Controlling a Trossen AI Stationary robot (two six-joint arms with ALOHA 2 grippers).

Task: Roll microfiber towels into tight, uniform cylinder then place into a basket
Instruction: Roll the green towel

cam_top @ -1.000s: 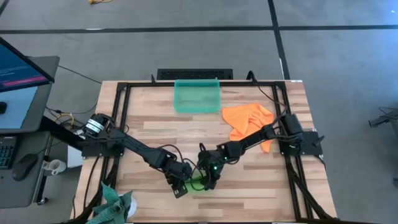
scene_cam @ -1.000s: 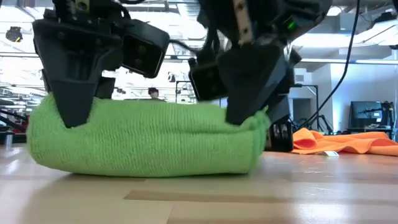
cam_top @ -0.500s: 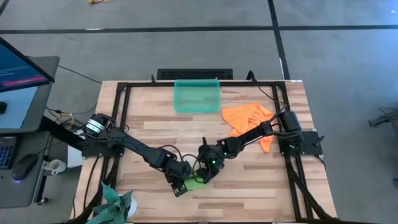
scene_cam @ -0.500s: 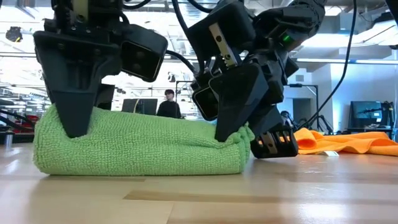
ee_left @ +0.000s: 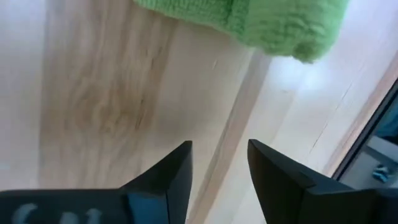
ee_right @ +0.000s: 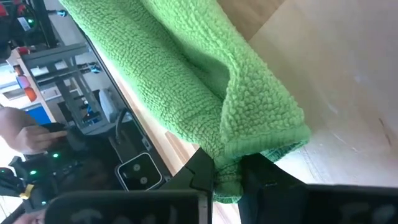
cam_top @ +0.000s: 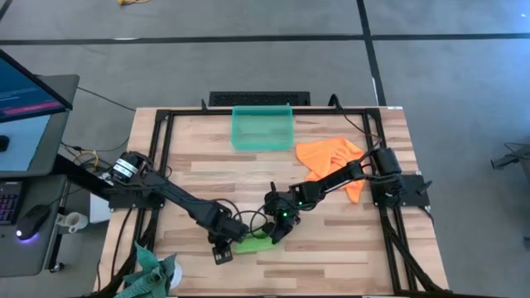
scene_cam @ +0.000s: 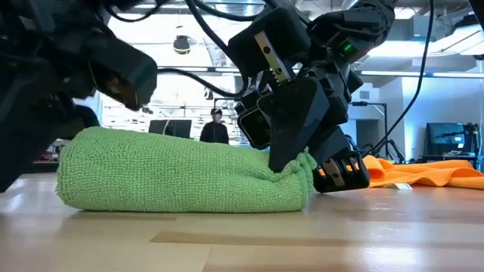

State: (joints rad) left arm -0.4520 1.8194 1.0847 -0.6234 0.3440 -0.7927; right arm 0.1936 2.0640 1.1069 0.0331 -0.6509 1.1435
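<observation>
Two bright towels lie on the bench: one rolled lime green towel and one loose orange towel. There is one teal basket at 12 o'clock and one dark teal cloth at 7 o'clock. Two arms work here, each with one pincer, the left pincer and the right pincer.

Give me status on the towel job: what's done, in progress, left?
Done: green towel is rolled into a cylinder on the table. In hand: right gripper has its jaws shut on one end of the roll; left gripper sits off it, jaws apart and holding nothing. Left: basket has no towel in it, and orange towel lies unrolled.
</observation>
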